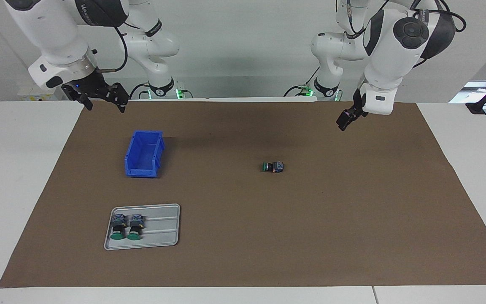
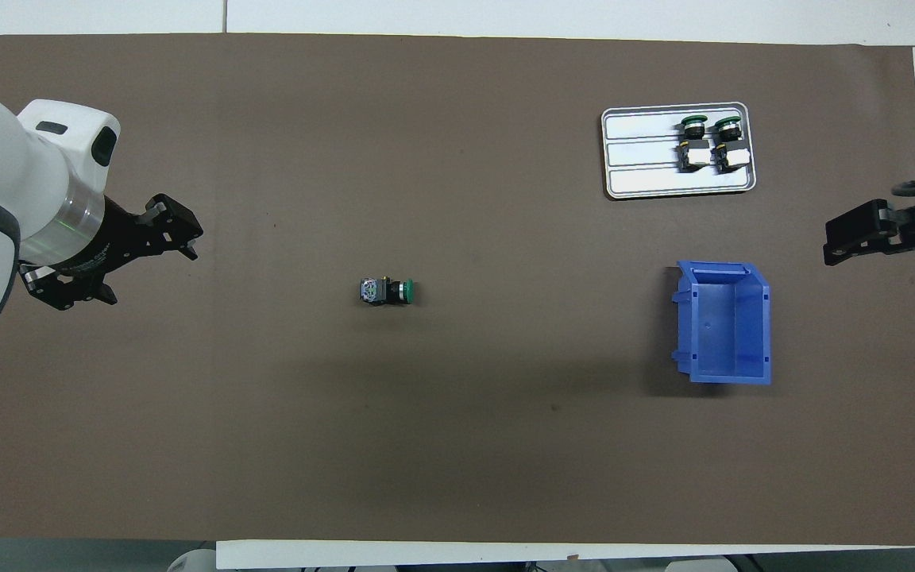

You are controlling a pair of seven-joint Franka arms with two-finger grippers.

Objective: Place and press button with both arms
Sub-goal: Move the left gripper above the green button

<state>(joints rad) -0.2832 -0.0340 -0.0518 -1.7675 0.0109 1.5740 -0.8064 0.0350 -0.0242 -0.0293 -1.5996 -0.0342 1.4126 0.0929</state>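
Note:
A button [image 1: 273, 166] [image 2: 386, 291] lies on its side near the middle of the brown mat, its green cap turned toward the right arm's end of the table. Two more buttons [image 1: 127, 226] [image 2: 710, 143] lie side by side in a grey tray [image 1: 163, 230] [image 2: 640, 151]. My left gripper [image 1: 344, 121] [image 2: 152, 274] hangs open and holds nothing, over the mat toward the left arm's end. My right gripper [image 1: 103, 104] [image 2: 832, 248] also stands open with nothing in it, over the mat's edge at the right arm's end. Both are well apart from the lone button.
A blue plastic bin [image 1: 144, 154] [image 2: 723, 322] stands on the mat toward the right arm's end, nearer to the robots than the tray. The brown mat [image 1: 310, 236] covers most of the white table.

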